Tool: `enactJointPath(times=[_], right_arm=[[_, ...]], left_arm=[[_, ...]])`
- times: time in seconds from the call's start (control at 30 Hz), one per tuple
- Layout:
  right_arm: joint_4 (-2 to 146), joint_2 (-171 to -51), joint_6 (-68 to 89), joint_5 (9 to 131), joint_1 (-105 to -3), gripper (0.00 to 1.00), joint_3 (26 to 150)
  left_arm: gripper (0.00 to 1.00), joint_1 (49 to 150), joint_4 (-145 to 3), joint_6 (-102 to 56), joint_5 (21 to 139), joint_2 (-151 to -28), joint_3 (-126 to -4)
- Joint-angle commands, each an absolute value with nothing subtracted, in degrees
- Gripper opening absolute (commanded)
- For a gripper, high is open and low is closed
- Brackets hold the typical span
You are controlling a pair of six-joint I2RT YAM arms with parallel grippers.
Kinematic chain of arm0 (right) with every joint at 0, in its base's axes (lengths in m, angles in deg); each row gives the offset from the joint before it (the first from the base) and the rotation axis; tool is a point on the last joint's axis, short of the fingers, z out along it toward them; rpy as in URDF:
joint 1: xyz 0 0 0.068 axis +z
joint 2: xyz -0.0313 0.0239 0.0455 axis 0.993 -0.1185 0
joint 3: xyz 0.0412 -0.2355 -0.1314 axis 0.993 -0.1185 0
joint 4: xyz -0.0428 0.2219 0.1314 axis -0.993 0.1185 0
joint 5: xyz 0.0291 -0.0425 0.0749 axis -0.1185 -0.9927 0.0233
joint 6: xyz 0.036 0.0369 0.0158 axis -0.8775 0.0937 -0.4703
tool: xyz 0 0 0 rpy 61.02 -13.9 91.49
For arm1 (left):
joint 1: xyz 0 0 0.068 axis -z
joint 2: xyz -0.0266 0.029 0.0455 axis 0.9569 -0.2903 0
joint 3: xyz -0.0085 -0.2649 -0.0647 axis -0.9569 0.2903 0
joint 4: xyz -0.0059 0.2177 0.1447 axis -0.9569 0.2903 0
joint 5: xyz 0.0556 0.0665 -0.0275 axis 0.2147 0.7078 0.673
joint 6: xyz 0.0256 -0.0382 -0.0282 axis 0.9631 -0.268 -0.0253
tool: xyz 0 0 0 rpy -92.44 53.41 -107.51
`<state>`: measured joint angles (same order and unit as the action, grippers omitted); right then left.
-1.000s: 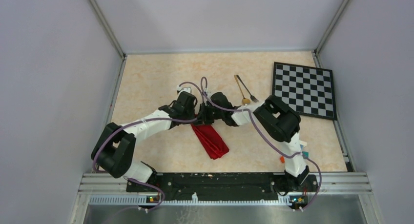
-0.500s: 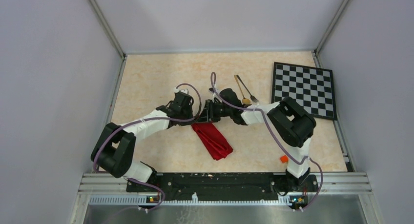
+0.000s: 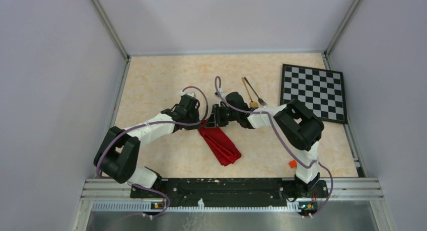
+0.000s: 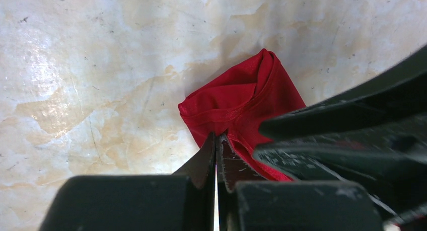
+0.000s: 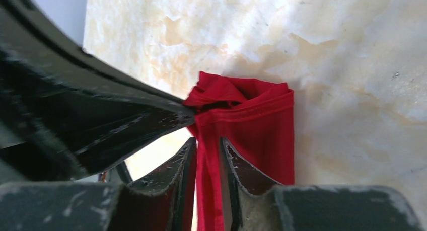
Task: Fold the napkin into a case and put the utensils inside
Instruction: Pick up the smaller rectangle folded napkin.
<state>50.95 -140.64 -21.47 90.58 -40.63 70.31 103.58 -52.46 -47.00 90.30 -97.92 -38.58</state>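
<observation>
Napkin (image 3: 221,146), far end hidden under right end effector (image 3: 211,123)

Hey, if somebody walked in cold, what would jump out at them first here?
The deep-red napkin stands out, folded into a narrow strip mid-table. At its far end both arms meet: the left pincer is shut on its edge, and the right pincer straddles a fold. At the far right lies a checkered board, with a spoon and fork beside it.
</observation>
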Motion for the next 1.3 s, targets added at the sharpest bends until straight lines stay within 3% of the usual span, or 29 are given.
enactJointPath(times=[0.0, 0.2, 0.33, 0.4, 0.47, 0.57, 0.7, 0.83, 0.97, 1.03, 1.27], right_arm=[[47.7, -144.4, -21.9, 91.5, -39.7, 0.19, 73.7], [40.4, -152.1, -30.6, 94.1, -38.0, 0.08, 76.8], [41.5, -150.9, -30.0, 91.2, -38.3, 0.04, 75.6], [41.9, -150.5, -29.8, 91.1, -39.0, 0.03, 74.7], [41.7, -150.3, -30.0, 91.3, -39.6, 0.03, 73.7], [41.3, -150.2, -29.8, 91.4, -40.0, 0.03, 72.6], [40.8, -150.2, -29.8, 91.5, -40.1, 0.03, 72.2], [40.9, -150.3, -29.6, 91.7, -40.1, 0.03, 72.4], [41.1, -150.1, -29.5, 91.9, -40.1, 0.03, 72.7], [41.3, -150.0, -29.4, 91.9, -40.1, 0.02, 72.9], [42.2, -150.5, -29.4, 92.1, -39.5, 0.00, 74.0]], left_arm=[[0.00, 103.4, -54.2, -47.2, 88.6, -95.7, -38.7], [0.00, 103.4, -56.5, -49.7, 82.0, -96.5, -38.7], [0.00, 103.1, -56.6, -51.3, 79.7, -97.7, -38.3], [0.09, 102.0, -55.7, -51.4, 79.7, -97.6, -38.1], [0.28, 99.9, -55.7, -51.1, 78.5, -96.0, -37.2], [0.45, 96.6, -55.1, -50.3, 76.9, -92.4, -36.0], [0.52, 92.3, -53.1, -49.6, 74.8, -88.3, -35.0], [0.49, 89.7, -53.2, -49.8, 75.0, -84.1, -32.2], [0.27, 88.9, -55.9, -49.3, 71.9, -86.7, -31.1], [0.21, 89.2, -57.6, -49.3, 68.1, -90.0, -31.9], [0.17, 90.9, -64.3, -51.4, 67.7, -97.8, -31.5]])
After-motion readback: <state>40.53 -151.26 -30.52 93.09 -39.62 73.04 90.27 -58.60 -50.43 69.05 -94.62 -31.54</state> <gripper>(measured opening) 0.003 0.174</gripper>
